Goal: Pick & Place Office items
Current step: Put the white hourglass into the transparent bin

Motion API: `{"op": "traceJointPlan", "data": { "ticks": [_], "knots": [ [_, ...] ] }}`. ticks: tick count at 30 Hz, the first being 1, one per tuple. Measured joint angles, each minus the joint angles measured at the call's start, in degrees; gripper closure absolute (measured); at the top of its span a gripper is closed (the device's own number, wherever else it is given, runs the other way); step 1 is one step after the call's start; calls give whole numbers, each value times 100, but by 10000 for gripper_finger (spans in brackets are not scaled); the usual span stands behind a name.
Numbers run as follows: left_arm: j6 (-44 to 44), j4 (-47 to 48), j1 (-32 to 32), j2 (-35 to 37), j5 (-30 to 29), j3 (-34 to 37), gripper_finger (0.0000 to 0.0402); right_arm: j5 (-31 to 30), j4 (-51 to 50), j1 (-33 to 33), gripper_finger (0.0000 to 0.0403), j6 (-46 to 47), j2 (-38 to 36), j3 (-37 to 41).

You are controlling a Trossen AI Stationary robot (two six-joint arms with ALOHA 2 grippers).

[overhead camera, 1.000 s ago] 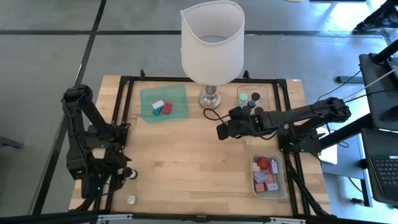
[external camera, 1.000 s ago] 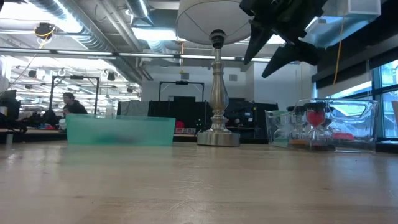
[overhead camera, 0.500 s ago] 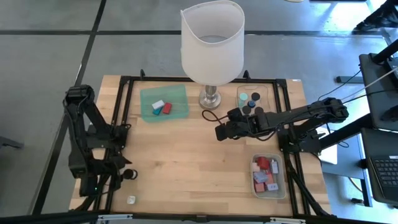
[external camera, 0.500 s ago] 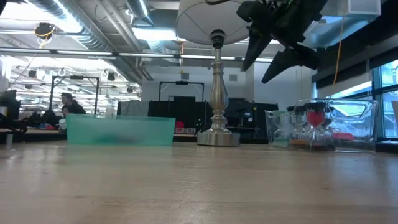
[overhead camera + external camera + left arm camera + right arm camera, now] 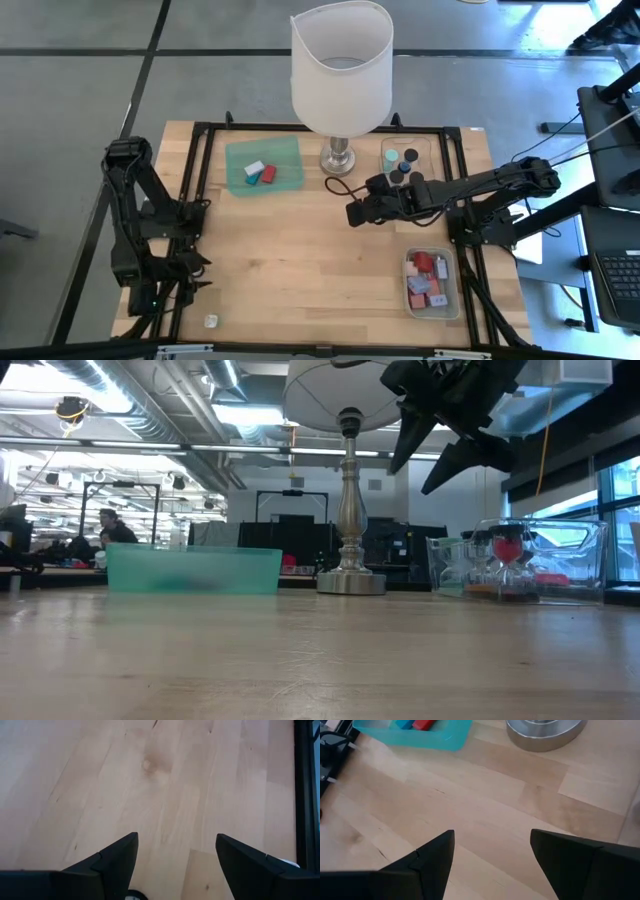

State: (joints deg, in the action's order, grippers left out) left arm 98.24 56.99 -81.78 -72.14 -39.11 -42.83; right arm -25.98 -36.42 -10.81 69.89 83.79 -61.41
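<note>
Wooden desk [image 5: 300,250] holds a teal tray [image 5: 264,166] with red, blue and white office items [image 5: 260,173]. More sit in clear trays [image 5: 431,283] by the right arm. Right end effector [image 5: 353,213] hangs open and empty near the lamp [image 5: 341,70]. Left end effector [image 5: 175,852] is open and empty over bare wood.

Bright, even overhead light; the low view's teal tray [image 5: 193,570] looks blurred.

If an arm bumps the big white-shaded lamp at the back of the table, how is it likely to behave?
The lamp looks top-heavy: a wide shade on a slim metal stem, seen in the low view, so a push up high would probably tip it. Its round metal base looks solid, so a low nudge would more likely slide it.
</note>
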Motion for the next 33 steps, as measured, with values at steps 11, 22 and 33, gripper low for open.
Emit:
{"op": "traceJointPlan", "data": {
  "ticks": [11,22,33],
  "knots": [
    [-358,908,147,320,995,-509,137,7,0,0,137,-2,0,0],
    [-1256,1207,190,335,2327,-640,137,-15,0,76,137,-25,-2,0],
    [-1505,1239,208,337,1872,-640,137,-15,0,76,137,0,-2,0]
  ]
}}
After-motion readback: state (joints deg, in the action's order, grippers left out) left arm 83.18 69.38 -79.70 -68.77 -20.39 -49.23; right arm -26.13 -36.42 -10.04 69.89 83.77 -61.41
